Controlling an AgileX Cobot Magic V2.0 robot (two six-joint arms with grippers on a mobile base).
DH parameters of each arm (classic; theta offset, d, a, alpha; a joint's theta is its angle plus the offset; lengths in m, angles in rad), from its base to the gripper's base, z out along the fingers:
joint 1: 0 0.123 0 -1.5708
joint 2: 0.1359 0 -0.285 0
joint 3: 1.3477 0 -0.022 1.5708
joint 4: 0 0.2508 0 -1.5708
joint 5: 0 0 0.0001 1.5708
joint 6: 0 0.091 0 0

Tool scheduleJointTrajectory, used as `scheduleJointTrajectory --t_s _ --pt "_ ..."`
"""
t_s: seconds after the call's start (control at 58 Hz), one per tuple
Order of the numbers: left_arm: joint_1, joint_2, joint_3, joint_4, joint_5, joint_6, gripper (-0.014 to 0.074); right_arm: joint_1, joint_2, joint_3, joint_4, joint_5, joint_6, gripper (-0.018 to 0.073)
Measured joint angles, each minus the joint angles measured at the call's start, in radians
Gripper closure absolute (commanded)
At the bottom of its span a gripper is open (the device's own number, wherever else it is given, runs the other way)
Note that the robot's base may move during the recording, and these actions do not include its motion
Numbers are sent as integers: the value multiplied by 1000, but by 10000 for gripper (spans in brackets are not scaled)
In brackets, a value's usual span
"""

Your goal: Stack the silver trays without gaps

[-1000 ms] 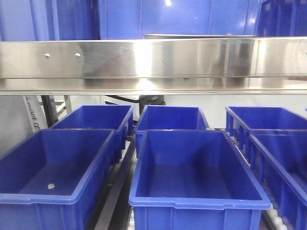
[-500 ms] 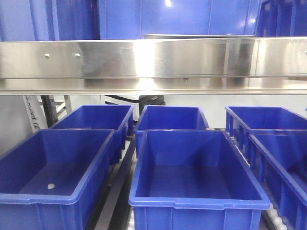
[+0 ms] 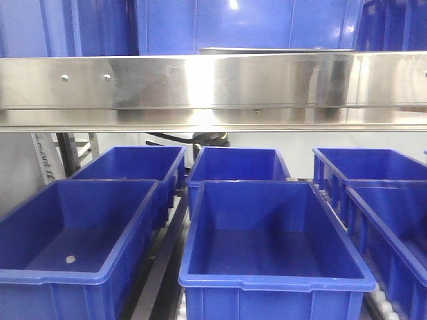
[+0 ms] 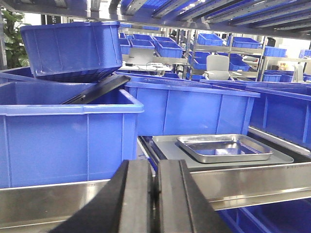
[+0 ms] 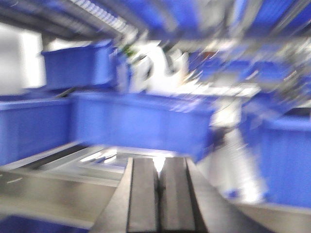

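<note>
In the left wrist view a small shiny silver tray (image 4: 224, 148) lies inside a wider, flatter silver tray (image 4: 167, 146) on the steel shelf, ahead and to the right of my left gripper (image 4: 155, 164). That gripper is shut with nothing between its pads. The right wrist view is smeared by motion. In it my right gripper (image 5: 159, 162) is shut and empty, with blurred silver trays (image 5: 104, 156) ahead to its left. The front view shows only a thin silver tray rim (image 3: 277, 50) above the broad steel band (image 3: 213, 83).
Blue plastic bins (image 3: 277, 233) fill the lower shelf in the front view. A large blue bin (image 4: 63, 131) stands close on the left of the left gripper, with another bin (image 4: 73, 48) tilted on top. A steel shelf lip (image 4: 252, 182) runs below the trays.
</note>
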Motion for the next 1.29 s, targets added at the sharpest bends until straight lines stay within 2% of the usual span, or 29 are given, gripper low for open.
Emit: scheduleJointTrajectory --t_s 0.086,0.207,0.621,0.862,1.293 --pt "0 0 0 0 0 0 602 -53 -14 66 -31 -61 0 639" --pt "0 0 0 0 2 0 602 -111 -14 186 -1 -137 0 639" --pt "0 0 0 0 2 0 602 -116 -12 585 -5 -422 0 639" --pt "0 0 0 0 2 0 602 -61 -12 619 -30 -444 0 639" --pt "0 0 0 0 2 0 602 -56 -14 619 -48 -443 0 639"
